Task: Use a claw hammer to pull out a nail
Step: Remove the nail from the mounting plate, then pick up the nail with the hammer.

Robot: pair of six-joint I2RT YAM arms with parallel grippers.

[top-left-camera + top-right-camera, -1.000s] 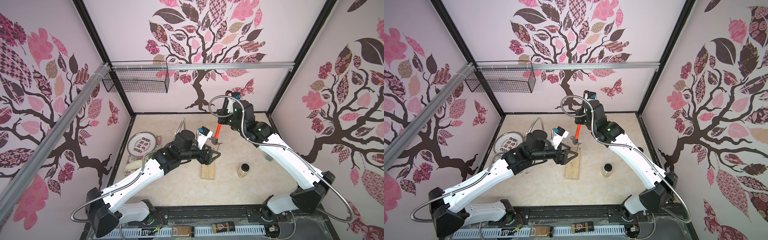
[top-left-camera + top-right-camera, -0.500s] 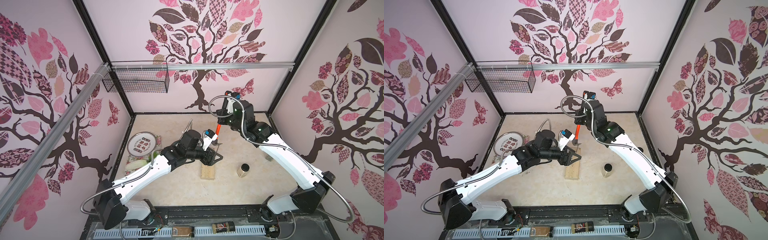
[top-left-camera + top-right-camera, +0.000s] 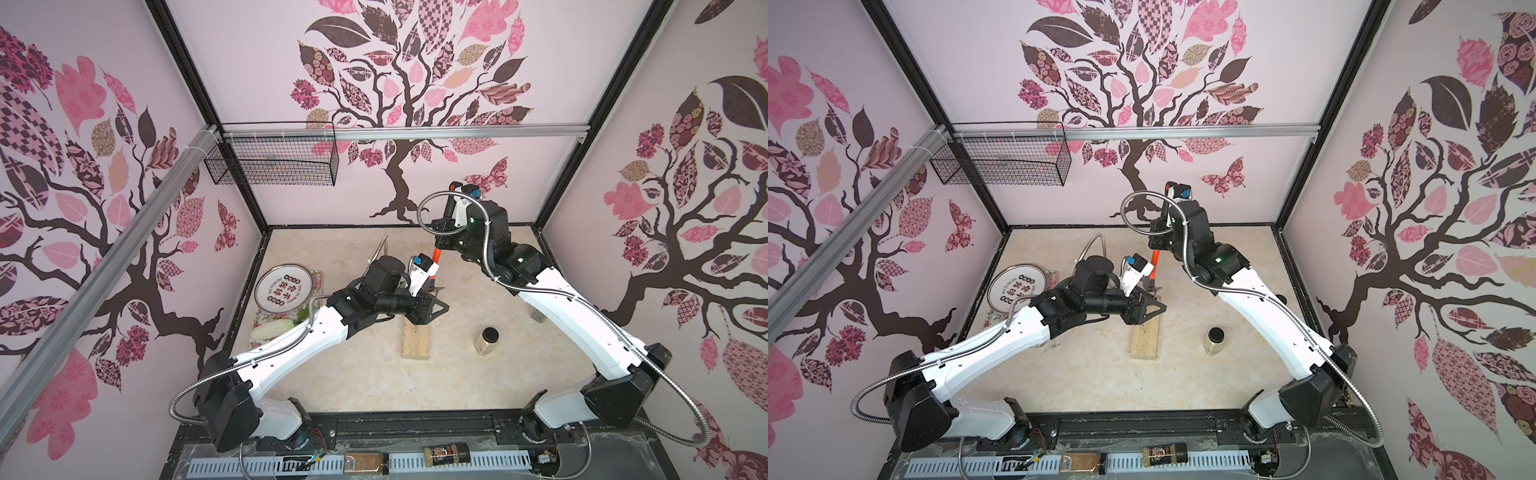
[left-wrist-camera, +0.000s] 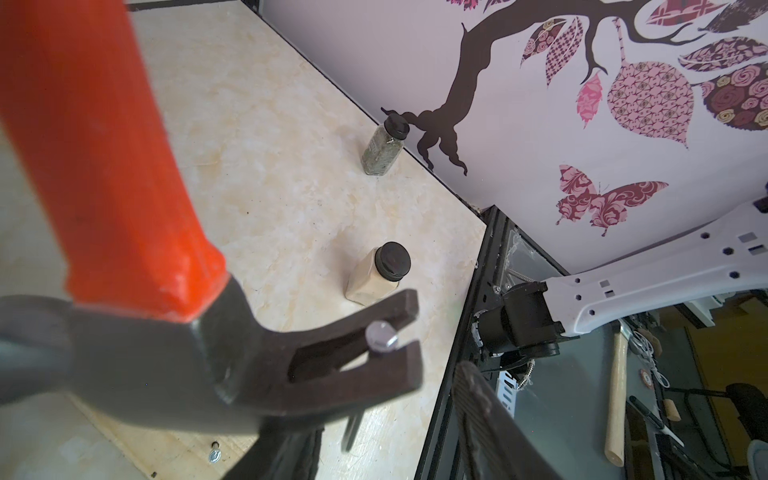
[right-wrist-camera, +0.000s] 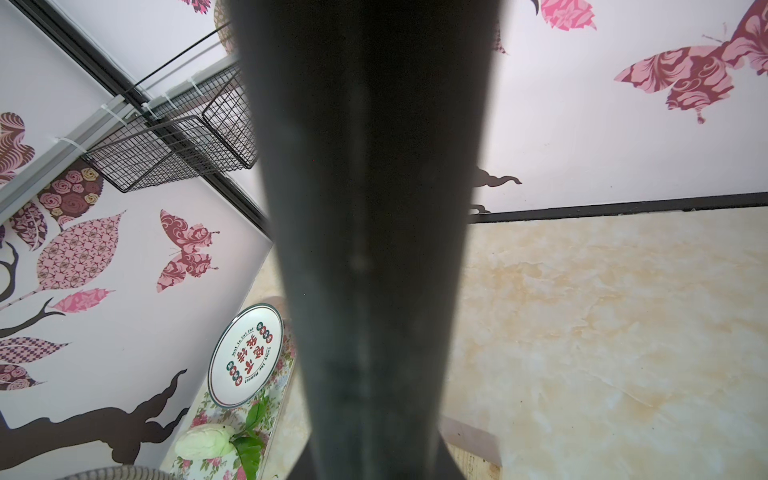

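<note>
The claw hammer is hanging head-down from the right tool. That tool is staying clamped shut on the black handle, which is filling the right wrist view. Neither has shifted over the last second. A nail is sitting with its head caught in the slot of the claw, and its shank is pointing down below the steel. It appears to be hanging clear of the wooden block, so the pull itself is probably already done.

What is changing is the left tool. Its arm has been swinging in toward the hammer head, and its jaws, wide a second ago, are narrowing to about half open. They are gripping nothing yet. In the left wrist view the fingers are standing on either side of the shank, near it but apart from it. This looks like a move to pluck the freed nail out of the claw.

A second nail is standing in the block, just under the left tool. Beyond its fingertips, a beige jar is standing on the surface.
</note>
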